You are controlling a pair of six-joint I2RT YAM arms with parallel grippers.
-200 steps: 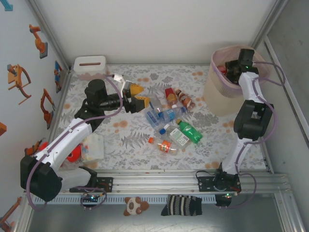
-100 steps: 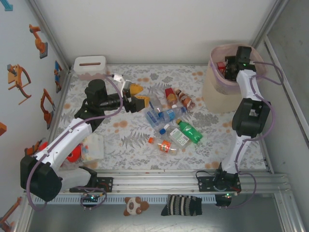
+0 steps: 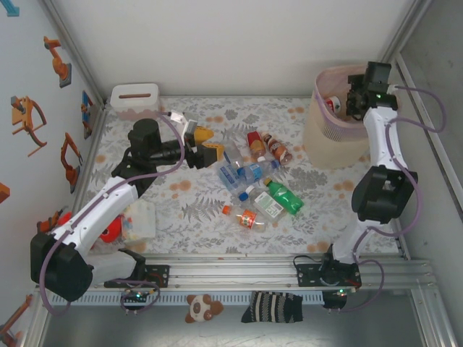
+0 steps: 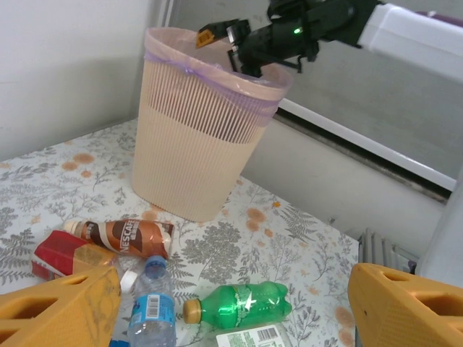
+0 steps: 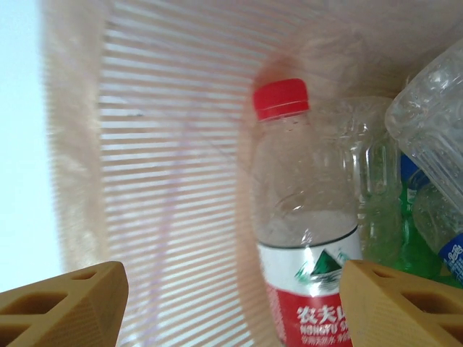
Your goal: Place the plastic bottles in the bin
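Plastic bottles [image 3: 253, 181], table lot: a cluster lying on their sides mid-table on the flowered cloth [image 3: 188, 210]. It includes a green bottle [image 4: 242, 303], a brown Nescafe bottle [image 4: 126, 237] and a clear blue-capped bottle [image 4: 153, 300].

Plastic bottles, binned lot: a red-capped bottle [image 5: 304, 238] with a red label lies against the ribbed wall. Clear and green ones crowd beside it on the right.

Bin [image 3: 322, 137]: upright at the far right corner of the table, pink liner [image 4: 217, 83] folded over its rim, well apart from the cluster.

Right gripper [image 5: 233, 303]: arm stretched up and forward, wrist bent over the bin's mouth. Jaws spread wide, gripping nothing, with the red-capped bottle beyond them.

Left gripper [image 3: 210, 143]: arm reaching forward high over the table's left side, wrist turned toward the cluster. Jaws wide and empty, well above the nearest bottles.
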